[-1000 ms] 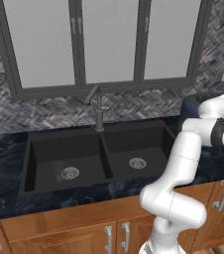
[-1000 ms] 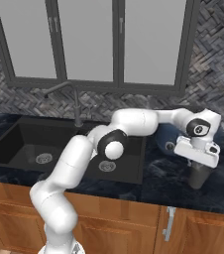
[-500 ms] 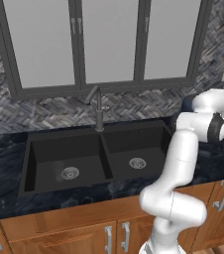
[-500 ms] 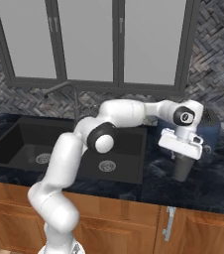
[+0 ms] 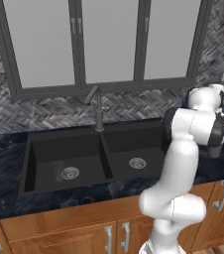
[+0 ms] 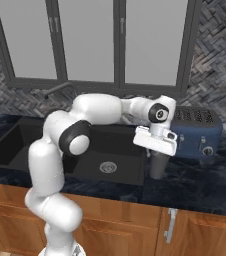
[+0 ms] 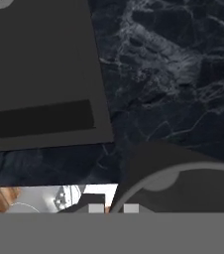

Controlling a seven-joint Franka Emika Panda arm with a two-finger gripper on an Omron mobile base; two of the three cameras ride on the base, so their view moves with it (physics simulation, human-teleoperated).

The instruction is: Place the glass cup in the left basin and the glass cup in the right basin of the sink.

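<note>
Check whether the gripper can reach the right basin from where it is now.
Probably yes: the gripper, holding a glass cup, hangs just beside the right basin, and nothing stands between.

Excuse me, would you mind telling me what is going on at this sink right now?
A Franka arm is sorting two glass cups into the black sink. One cup already stands in the left basin. The tool seems closed on the second cup, holding it upright over the counter just right of the sink, beside the toaster. The right basin has no cup in it yet.
</note>
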